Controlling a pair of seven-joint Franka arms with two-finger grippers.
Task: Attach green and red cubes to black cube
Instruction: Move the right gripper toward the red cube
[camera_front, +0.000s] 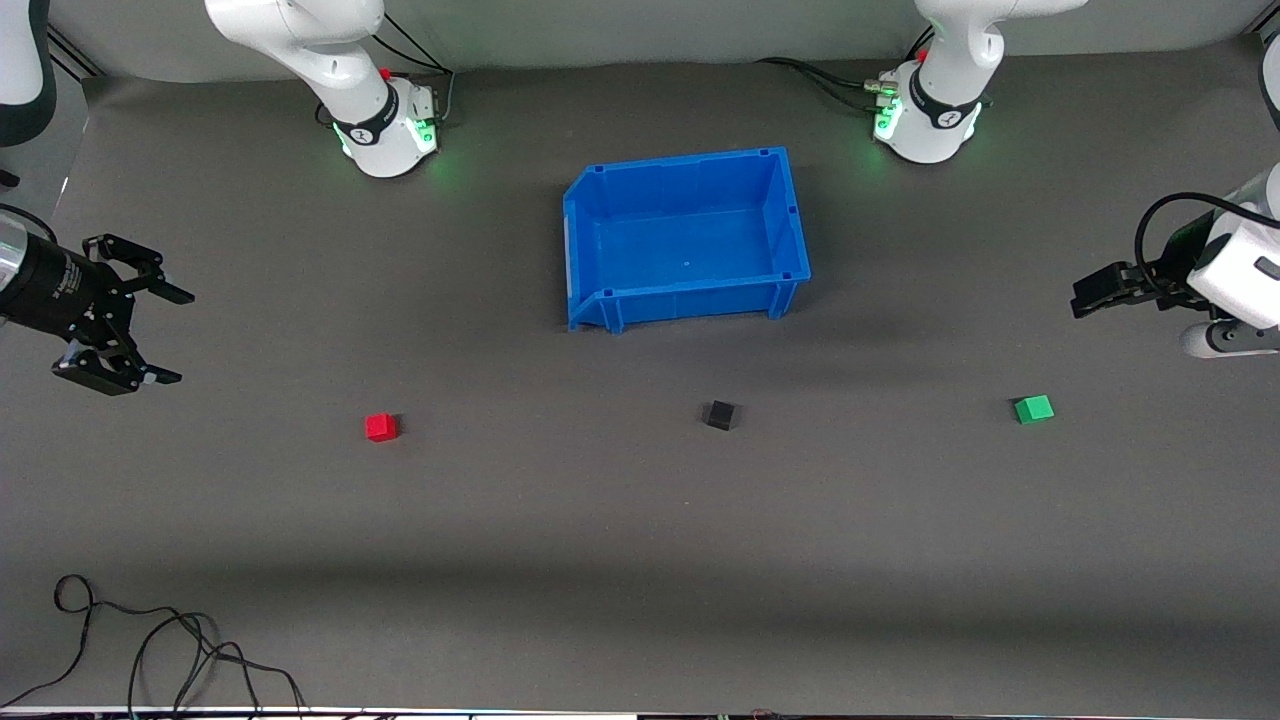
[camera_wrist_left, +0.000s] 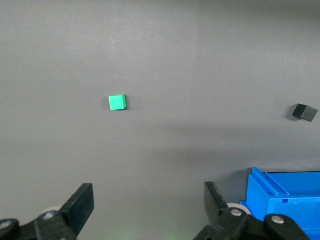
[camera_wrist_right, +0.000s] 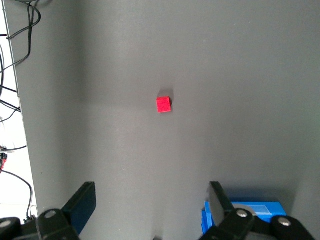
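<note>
Bin (camera_front: 590, 215) sitting mid-table, unused | right gripper (camera_front: 150, 335) hanging fingers apart over its table end, nearest red cube (camera_front: 381, 427) | left gripper (camera_wrist_left: 149, 207) likewise spread, nearest green cube (camera_front: 1034, 409) | black cube (camera_front: 720, 414) lying between them, all well apart.

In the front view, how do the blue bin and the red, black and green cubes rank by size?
Largest: blue bin.
Then red cube, black cube and green cube: all look alike, so no ranking among them.
</note>
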